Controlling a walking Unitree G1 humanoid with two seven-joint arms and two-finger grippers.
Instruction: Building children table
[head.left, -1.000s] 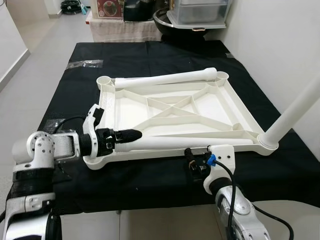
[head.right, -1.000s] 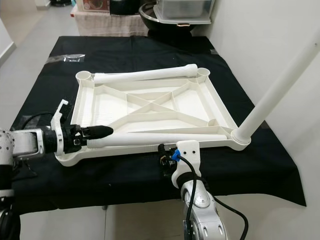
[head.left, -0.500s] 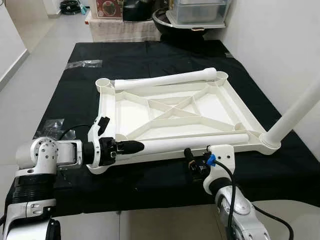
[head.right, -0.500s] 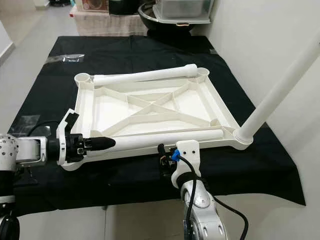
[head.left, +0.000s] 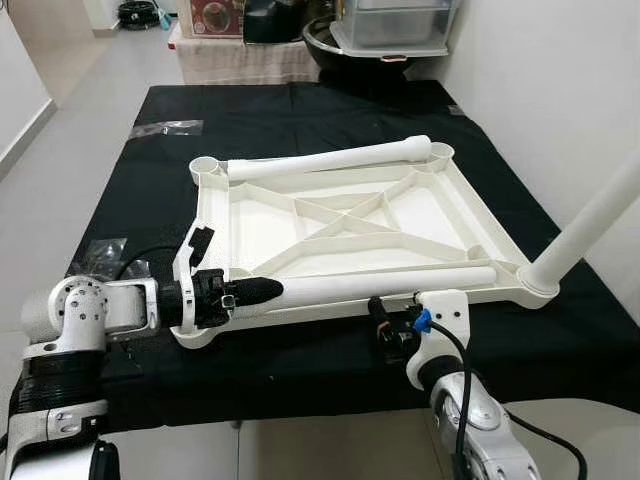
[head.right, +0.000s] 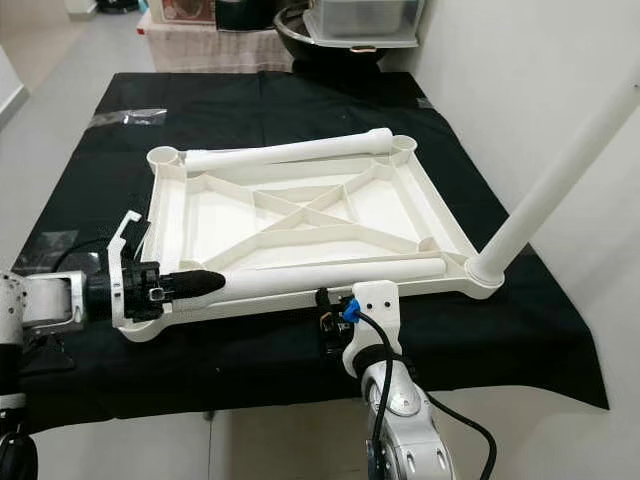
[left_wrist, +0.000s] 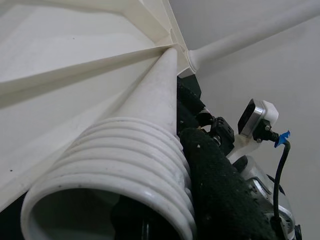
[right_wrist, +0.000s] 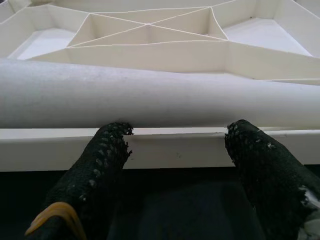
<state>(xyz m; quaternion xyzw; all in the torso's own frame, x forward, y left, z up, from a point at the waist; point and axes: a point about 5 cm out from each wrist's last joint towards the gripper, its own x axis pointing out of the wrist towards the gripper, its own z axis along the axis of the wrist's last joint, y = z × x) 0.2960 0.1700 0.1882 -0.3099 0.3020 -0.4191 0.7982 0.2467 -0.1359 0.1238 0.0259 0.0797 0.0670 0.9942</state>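
The black-draped bench (head.left: 300, 120) carries the upturned white tabletop (head.left: 350, 225), ribs upward, with one leg (head.left: 590, 215) already standing in the near right corner socket and a spare leg (head.left: 330, 158) lying along the far edge. Across the last second the near leg (head.left: 385, 283) has swung: it first lay slanted across the ribs with its threaded end raised, and now rests almost parallel to the near rim, that end just as high but nearer the near left corner socket (head.left: 200, 335). The left gripper (head.left: 245, 292) stays clenched on the threaded end, as its wrist view shows. The right gripper (head.left: 388, 322) has hardly moved, fingers spread apart at the tabletop's near rim, grasping nothing. Judging by this, the leg is being lined up for that socket but must yet be stood upright.
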